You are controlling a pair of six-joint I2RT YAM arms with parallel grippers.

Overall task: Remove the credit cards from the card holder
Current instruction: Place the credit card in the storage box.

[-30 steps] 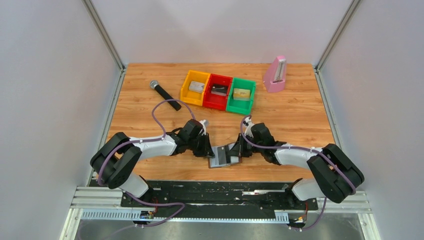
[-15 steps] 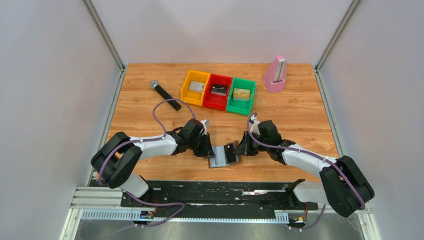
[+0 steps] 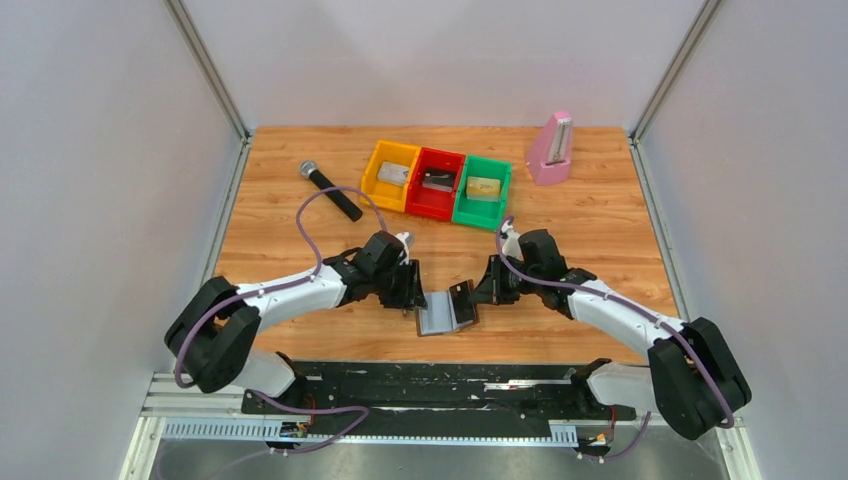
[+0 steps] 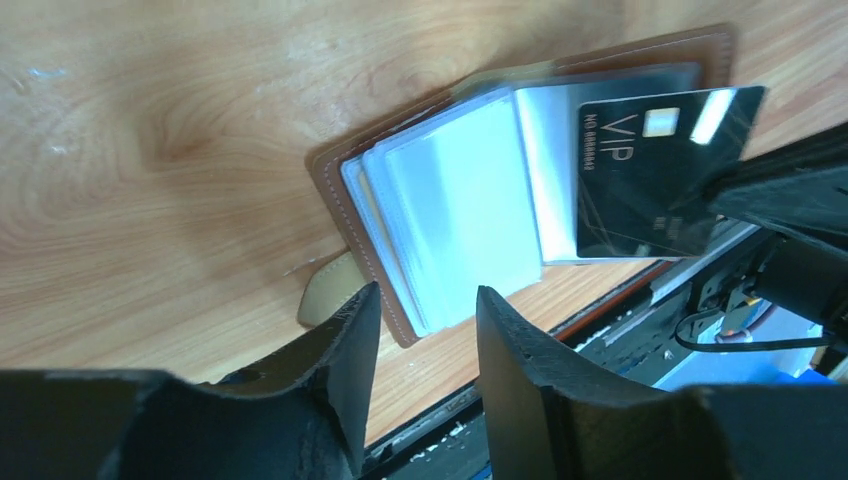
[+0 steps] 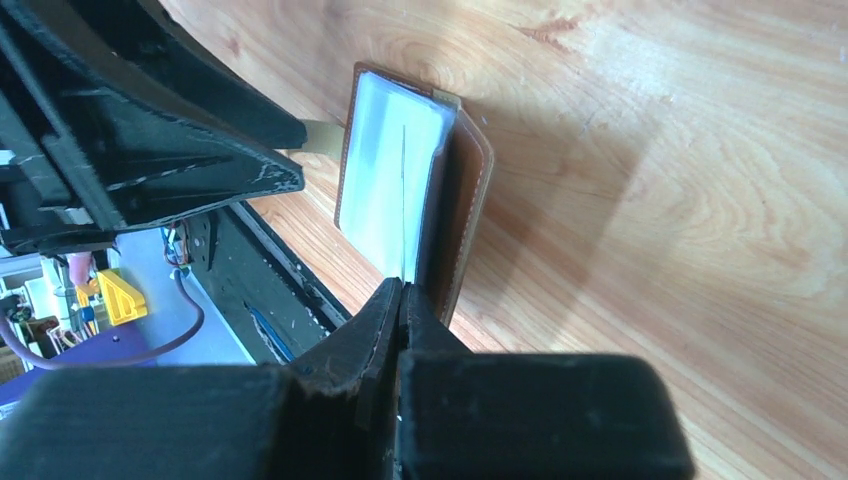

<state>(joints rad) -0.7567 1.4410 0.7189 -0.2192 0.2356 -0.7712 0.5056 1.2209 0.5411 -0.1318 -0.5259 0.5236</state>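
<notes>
Right hand (image 5: 402,292) clamped on black card (image 4: 650,170), holder (image 4: 335,205) lying open on bench (image 4: 150,120), left hand (image 4: 427,295) apart over its edge

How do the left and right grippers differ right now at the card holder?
The left gripper has its fingers apart; the right gripper has its fingers pressed shut. The left gripper holds nothing, while the right gripper pinches the edge of the black VIP card. The left gripper sits at the card holder's left side, the right gripper at its right. Both are low and close to the open card holder.
</notes>
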